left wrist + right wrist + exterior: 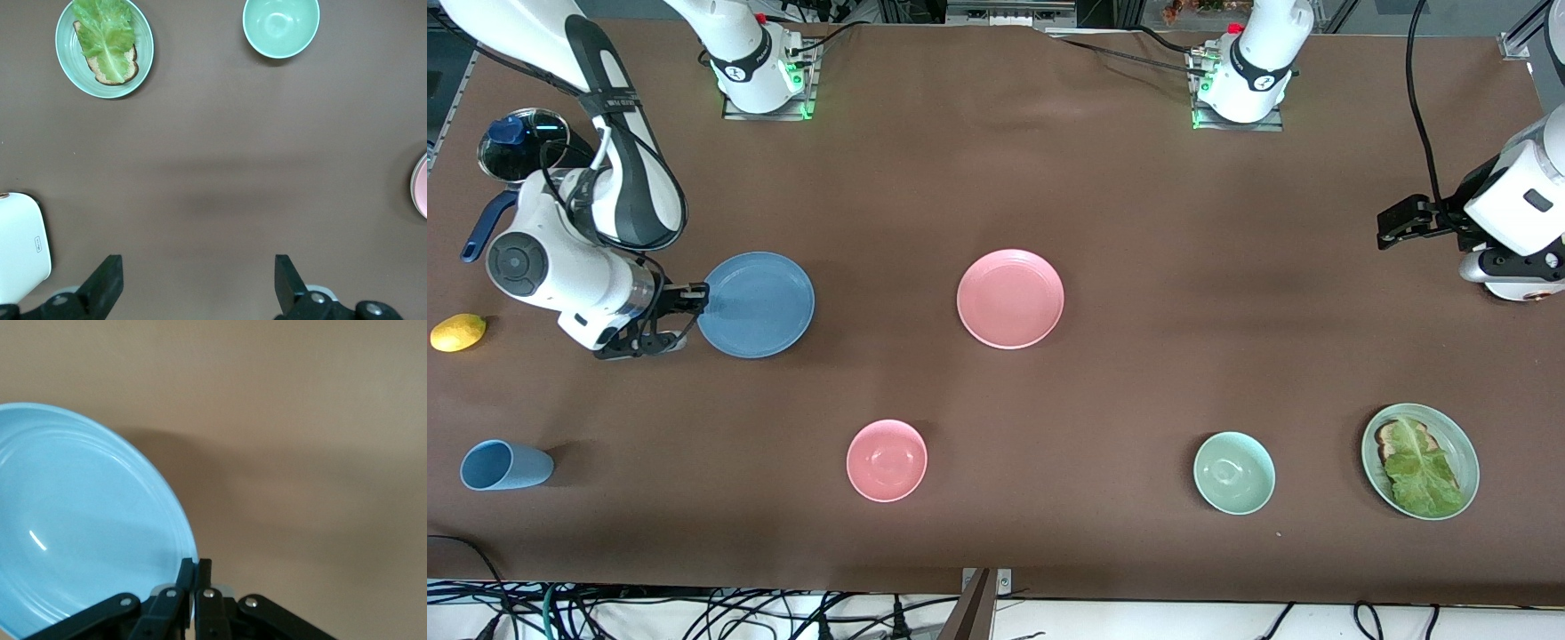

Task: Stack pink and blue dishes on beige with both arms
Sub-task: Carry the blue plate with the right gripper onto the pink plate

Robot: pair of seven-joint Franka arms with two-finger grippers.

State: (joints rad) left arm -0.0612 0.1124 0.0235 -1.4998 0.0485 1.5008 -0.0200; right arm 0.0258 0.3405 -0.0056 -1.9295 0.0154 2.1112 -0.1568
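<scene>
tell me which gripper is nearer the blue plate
Right. The right gripper is shut on the rim of the blue plate. The left gripper waits with jaws open over bare table at the left arm's end.

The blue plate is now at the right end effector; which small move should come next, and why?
Probably a gentle carry of the blue plate toward the middle of the table. The right end effector is shut on the plate's rim at the edge toward the right arm's end, and the plate looks already raised. The left end effector waits open.
</scene>
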